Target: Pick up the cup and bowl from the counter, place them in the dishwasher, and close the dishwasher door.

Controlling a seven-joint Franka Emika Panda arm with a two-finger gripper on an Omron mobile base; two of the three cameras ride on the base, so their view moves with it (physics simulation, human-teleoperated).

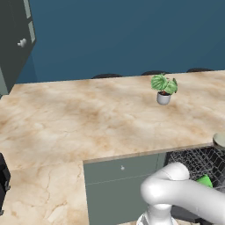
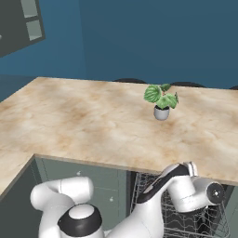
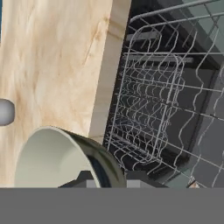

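- One round grey metallic bowl (image 3: 61, 159), pale inside, pinched at its rim in the gripper (image 3: 109, 181), above the counter (image 3: 52, 65) edge.
- One silver-grey wire-mesh rack (image 3: 166, 100).
- One glossy green cup (image 1: 204, 180) in the rack.

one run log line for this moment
phase: carrying bowl to dishwasher | hand: shut on bowl, at counter edge | cup: already in rack | door: open
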